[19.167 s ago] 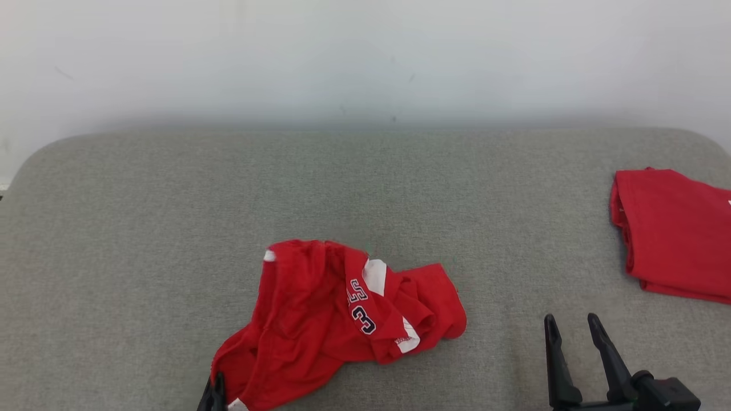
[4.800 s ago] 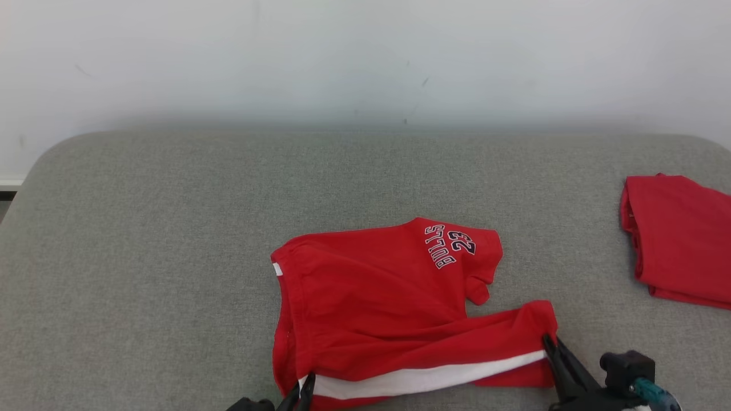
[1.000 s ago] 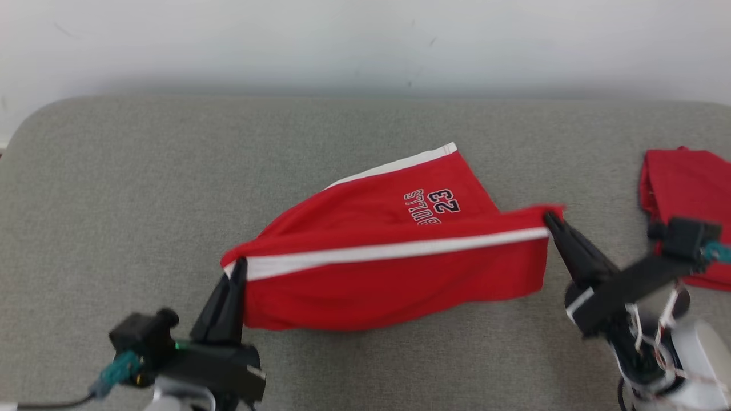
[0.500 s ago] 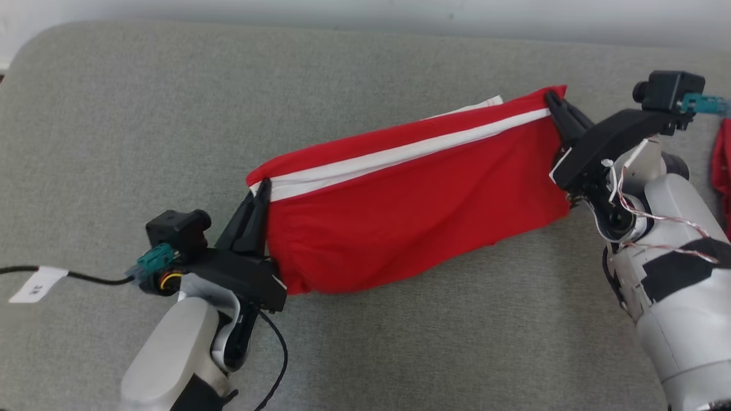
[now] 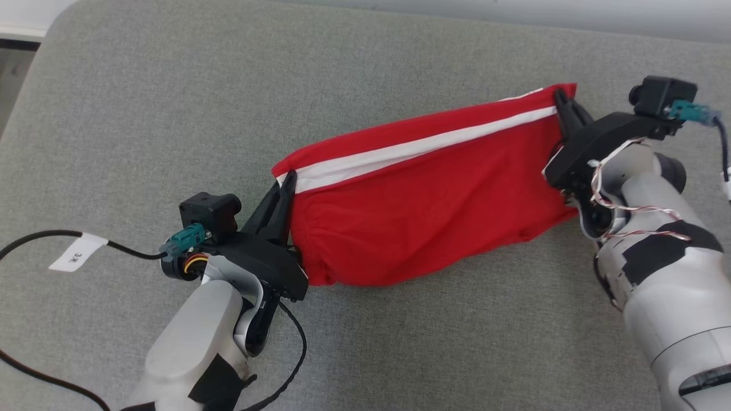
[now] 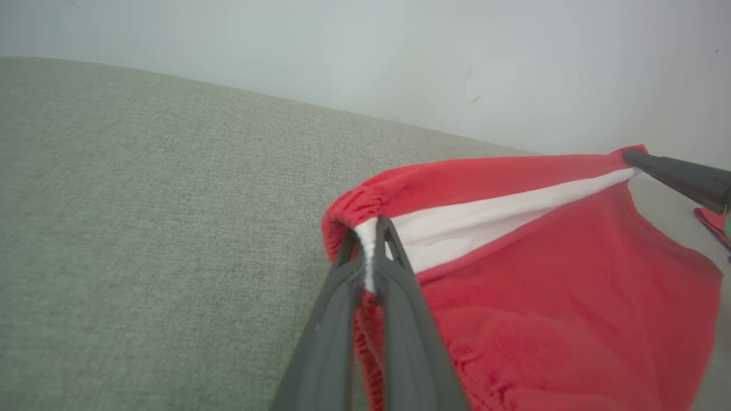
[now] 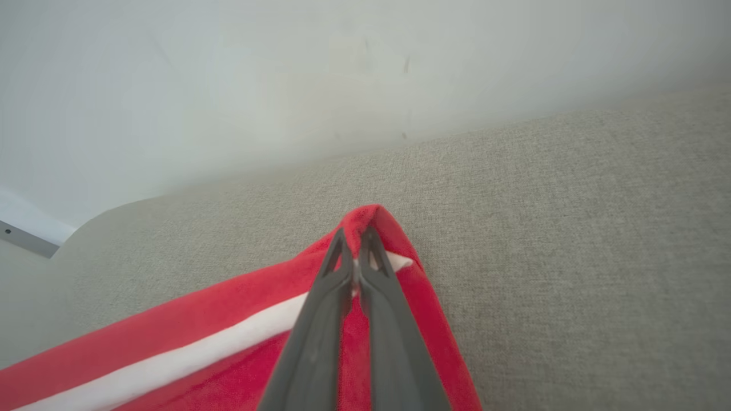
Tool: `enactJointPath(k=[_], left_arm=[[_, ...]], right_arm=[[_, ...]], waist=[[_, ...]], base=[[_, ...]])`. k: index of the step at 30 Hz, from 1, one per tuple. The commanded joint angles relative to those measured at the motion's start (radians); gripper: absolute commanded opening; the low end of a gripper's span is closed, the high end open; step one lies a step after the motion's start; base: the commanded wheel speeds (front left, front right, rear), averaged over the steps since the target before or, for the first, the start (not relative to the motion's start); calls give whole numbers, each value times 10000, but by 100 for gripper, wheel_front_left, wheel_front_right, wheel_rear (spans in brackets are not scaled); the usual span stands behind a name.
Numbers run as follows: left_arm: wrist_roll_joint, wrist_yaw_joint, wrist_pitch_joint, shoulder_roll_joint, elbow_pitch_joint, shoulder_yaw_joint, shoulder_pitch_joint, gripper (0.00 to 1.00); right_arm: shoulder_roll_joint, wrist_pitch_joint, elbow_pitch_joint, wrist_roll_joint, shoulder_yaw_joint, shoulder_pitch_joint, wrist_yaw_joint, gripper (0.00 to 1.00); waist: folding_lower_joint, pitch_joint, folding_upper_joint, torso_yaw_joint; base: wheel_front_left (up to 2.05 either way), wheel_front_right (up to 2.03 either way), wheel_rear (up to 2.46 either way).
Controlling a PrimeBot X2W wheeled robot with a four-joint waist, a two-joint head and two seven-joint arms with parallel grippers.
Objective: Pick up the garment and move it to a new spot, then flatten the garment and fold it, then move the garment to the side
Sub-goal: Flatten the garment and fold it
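Observation:
The garment (image 5: 434,200), red shorts with a white side stripe, hangs stretched between my two grippers above the grey cushion (image 5: 143,114). My left gripper (image 5: 290,176) is shut on its gathered waistband end at the lower left. In the left wrist view the garment (image 6: 542,274) spreads to the right of that gripper (image 6: 370,228), which pinches the white stripe. My right gripper (image 5: 558,96) is shut on the opposite corner at the upper right. The right wrist view has the right gripper (image 7: 355,235) clamped on the red hem of the garment (image 7: 228,342). The cloth sags below the taut top edge.
A black cable with a white tag (image 5: 77,252) trails from my left wrist across the cushion. The pale wall (image 7: 285,74) rises behind the cushion's far edge. The other arm's dark fingertip (image 6: 679,178) reaches in from the right of the left wrist view.
The head camera has tilted further down. Both grippers keep their hold, and the stretched garment sits a little further right and slightly higher in the picture than half a second ago.

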Motion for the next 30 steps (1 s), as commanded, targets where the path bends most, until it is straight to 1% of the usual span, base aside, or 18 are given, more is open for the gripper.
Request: enactJointPath(k=[1, 2, 8, 11, 13, 17, 19, 24, 27, 30], left_arm=[[66, -7, -30, 14, 108, -51, -64, 43], [113, -7, -30, 15, 141, -77, -58, 100], [546, -9, -31, 89, 278, -100, 434, 100], [877, -9, -32, 173, 102, 122, 838, 100], [1052, 3, -30, 210, -229, 437, 1235, 100], [1705, 168, -23, 351, -1305, 1159, 2424, 100], [2265, 350, -23, 445, -2057, 1462, 3021, 100], [3338, 727, -23, 401, -3894, 2242, 4749, 100], [3866, 890, -23, 178, -4910, 2683, 5637, 100], [4334, 939, -23, 4, -5505, 3044, 6444, 100]], right_arm=[[89, -138, 94, -9, 98, -81, 7, 77], [120, -209, 172, 38, 222, -55, 7, 100], [28, -784, 303, 480, 815, 433, 7, 100], [-101, -1100, 177, 708, 1132, 774, 7, 100], [-191, -1356, -4, 900, 1391, 1140, 7, 100], [-499, -1743, -485, 1345, 1903, 2056, 7, 100], [-688, -1876, -730, 1638, 2029, 2503, 7, 100], [-1140, -2127, -1260, 2132, 2339, 3600, 7, 100], [-1342, -2248, -1628, 2390, 2179, 4116, 7, 100], [-1395, -2277, -2058, 2320, 1971, 4525, 7, 100]], waist=[[-1, -76, -2, -35], [-1, -120, -2, -58], [-1, -754, -2, -209], [-1, -1201, -2, -281], [-1, -1510, -2, -328], [-1, -2067, -2, -410], [-1, -2267, -2, -429], [-1, -2581, -2, -429], [-1, -2660, -2, -370], [-1, -2669, -2, -352]], base=[[0, 0, 0], [0, 0, 0], [0, 0, 0], [0, 0, 0], [0, 0, 0], [0, 0, 0], [0, 0, 0], [0, 0, 0], [0, 0, 0], [0, 0, 0]])
